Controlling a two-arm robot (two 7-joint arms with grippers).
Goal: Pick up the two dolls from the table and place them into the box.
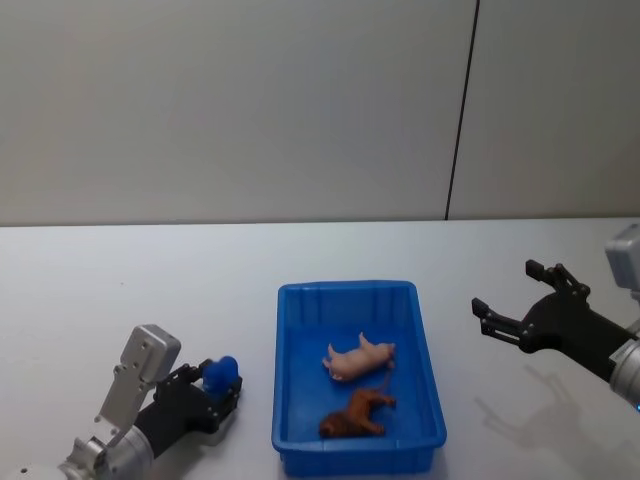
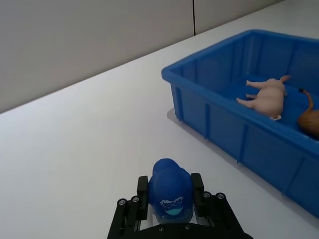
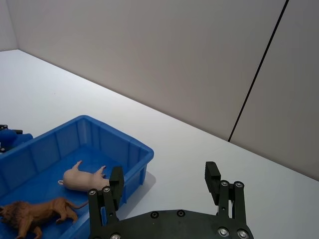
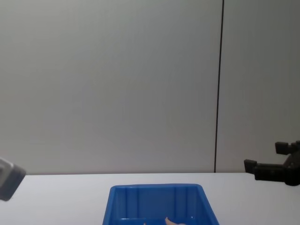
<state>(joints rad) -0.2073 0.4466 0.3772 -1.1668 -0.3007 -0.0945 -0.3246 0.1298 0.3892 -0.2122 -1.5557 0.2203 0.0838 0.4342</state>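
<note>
The blue box (image 1: 347, 288) stands on the white table (image 1: 120, 290). Inside it a pale pink pig doll (image 1: 358, 360) lies on its side, with a brown lion doll (image 1: 352, 415) nearer the front wall. The left wrist view shows the box (image 2: 209, 99) with the pig (image 2: 266, 95) and the lion (image 2: 310, 121) in it. Left of the box, my left gripper (image 1: 222, 385) is shut on a small blue capped doll (image 2: 170, 194), low over the table. My right gripper (image 1: 505, 287) hovers open and empty right of the box, also seen in the right wrist view (image 3: 164, 172).
A plain grey wall with a dark vertical seam (image 1: 460, 110) backs the table. Bare white tabletop lies between my left gripper and the box's left wall (image 2: 124, 129), and to the right of the box under my right gripper (image 1: 500, 400).
</note>
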